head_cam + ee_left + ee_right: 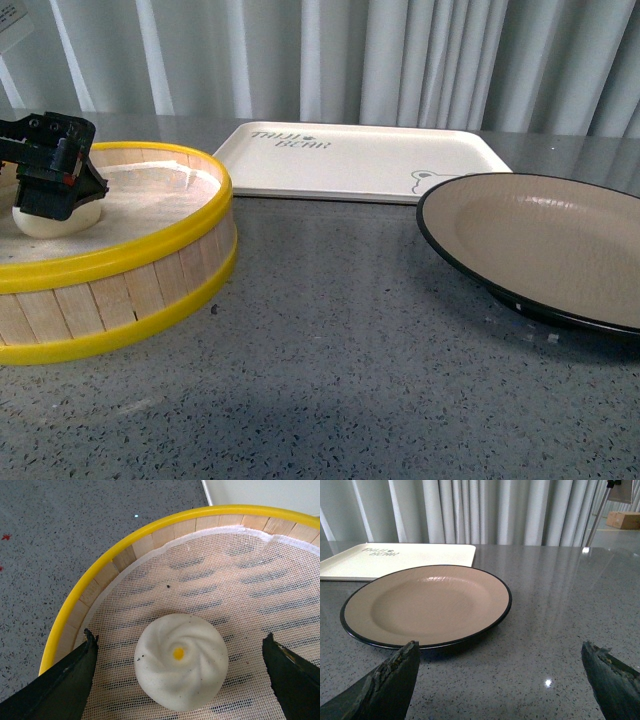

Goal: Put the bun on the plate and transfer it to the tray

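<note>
While the bun (180, 660) sits on white mesh cloth inside the steamer basket (100, 555), the left gripper (179, 640) is spread wide, one dark finger on each side, neither touching it.

Bun: round, white, smooth, swirled pleats on top, small yellow dot at centre, a few dark specks on its skin. It lies toward the basket's left side in the front view, partly hidden there by the gripper.

Basket: round, wall of pale wooden slats, glossy yellow bands at top and bottom. The cloth has a raised hem along the wall.

Plate (427, 602): wide, shallow, matte beige inside, thin black rim, black underside. It is bare and rests on the table (330, 350) to the right, well apart from the basket.

Tray (350, 160): flat, cream, rectangular, rounded corners, dark lettering, a bear face at one corner. It lies behind and between basket and plate.

Table: grey speckled stone, glossy. Open surface between basket and plate, and in front of both.

Right gripper (500, 647): fingers wide apart, holding nothing, low in front of the plate's near edge.
</note>
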Controlling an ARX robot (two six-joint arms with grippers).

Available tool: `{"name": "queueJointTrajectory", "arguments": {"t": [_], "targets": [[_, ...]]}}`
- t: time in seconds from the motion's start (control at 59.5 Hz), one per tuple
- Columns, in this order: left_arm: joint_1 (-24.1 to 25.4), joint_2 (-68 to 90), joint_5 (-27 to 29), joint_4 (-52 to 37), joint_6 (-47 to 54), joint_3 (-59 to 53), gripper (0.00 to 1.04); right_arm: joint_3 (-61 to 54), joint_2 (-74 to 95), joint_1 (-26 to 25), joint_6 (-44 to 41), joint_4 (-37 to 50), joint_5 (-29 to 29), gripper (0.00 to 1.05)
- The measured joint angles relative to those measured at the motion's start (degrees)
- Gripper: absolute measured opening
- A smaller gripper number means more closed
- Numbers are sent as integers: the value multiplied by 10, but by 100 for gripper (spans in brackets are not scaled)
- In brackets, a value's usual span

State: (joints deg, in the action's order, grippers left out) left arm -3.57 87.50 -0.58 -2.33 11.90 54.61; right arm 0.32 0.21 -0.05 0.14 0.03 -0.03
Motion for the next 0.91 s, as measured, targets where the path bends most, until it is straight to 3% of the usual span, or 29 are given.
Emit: {"name": "queueJointTrajectory", "arguments": {"t": [0.202,0.252,0.42,0.673,0.757,0.908], "targets": [[-6,3,2,-6,3,-2,98,0,0,0,0,0,0,96],[-7,3,3,-7,5,-2,91,0,0,0,0,0,0,96],[-10,3,4,-10,5,-6,51,0,0,0,0,0,0,96],[-10,3,1,-10,5,-6,14,0,0,0,0,0,0,96],[-10,3,-3,-9,2,-6,3,0,0,0,0,0,0,96],[-10,-1,-10,-6,0,-6,4,0,0,0,0,0,0,96]]}}
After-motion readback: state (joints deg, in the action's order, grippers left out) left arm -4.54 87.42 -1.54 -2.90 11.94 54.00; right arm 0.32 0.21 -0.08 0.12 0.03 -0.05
